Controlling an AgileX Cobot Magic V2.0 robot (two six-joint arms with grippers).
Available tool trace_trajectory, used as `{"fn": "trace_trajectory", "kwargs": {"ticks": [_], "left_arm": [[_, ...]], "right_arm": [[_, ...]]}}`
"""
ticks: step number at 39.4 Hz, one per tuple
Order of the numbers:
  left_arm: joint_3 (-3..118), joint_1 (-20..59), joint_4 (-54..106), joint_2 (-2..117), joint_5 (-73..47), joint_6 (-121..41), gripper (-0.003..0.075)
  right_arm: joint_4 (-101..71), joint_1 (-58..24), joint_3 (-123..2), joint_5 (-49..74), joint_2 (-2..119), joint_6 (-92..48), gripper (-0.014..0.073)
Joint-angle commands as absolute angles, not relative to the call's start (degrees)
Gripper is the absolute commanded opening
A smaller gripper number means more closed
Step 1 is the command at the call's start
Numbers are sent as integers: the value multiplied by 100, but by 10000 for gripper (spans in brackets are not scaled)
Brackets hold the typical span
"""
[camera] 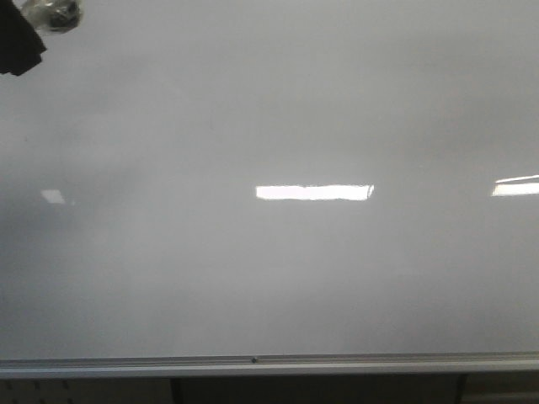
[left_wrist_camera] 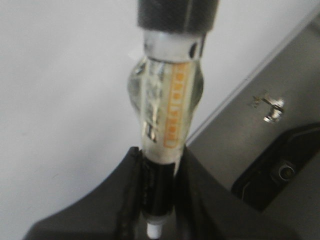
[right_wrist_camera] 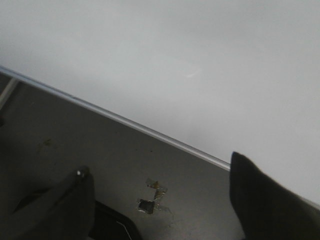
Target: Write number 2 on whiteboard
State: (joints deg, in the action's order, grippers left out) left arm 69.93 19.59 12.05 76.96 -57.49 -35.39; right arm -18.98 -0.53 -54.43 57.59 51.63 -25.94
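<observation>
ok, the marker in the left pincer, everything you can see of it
The marker has a clear, glossy barrel with an orange printed strip along one side, a black cap or end section at the far end and a black collar with a small white nub at the near end. It looks like plastic. The left pincer is shut on it, dark fingers clamping the lower barrel from both sides. It is held over the whiteboard, near the board's silver frame edge. Whether the tip touches the board cannot be seen.
</observation>
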Motion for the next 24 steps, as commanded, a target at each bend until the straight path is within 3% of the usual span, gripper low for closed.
{"fn": "trace_trajectory", "kwargs": {"ticks": [1,14,24], "left_arm": [[7352,2443,1626,7498,-6037,-3944,63],[7437,3916,1804,7498,-6240,-4342,63],[7437,4247,1819,7498,-6240,-4342,63]], "right_arm": [[-2688,-200,-5964,5950,5358,-3548,580],[-3100,-1969,-6852,6376,6093,-5052,580],[-3100,-3005,-7471,6330,6729,-5259,580]]}}
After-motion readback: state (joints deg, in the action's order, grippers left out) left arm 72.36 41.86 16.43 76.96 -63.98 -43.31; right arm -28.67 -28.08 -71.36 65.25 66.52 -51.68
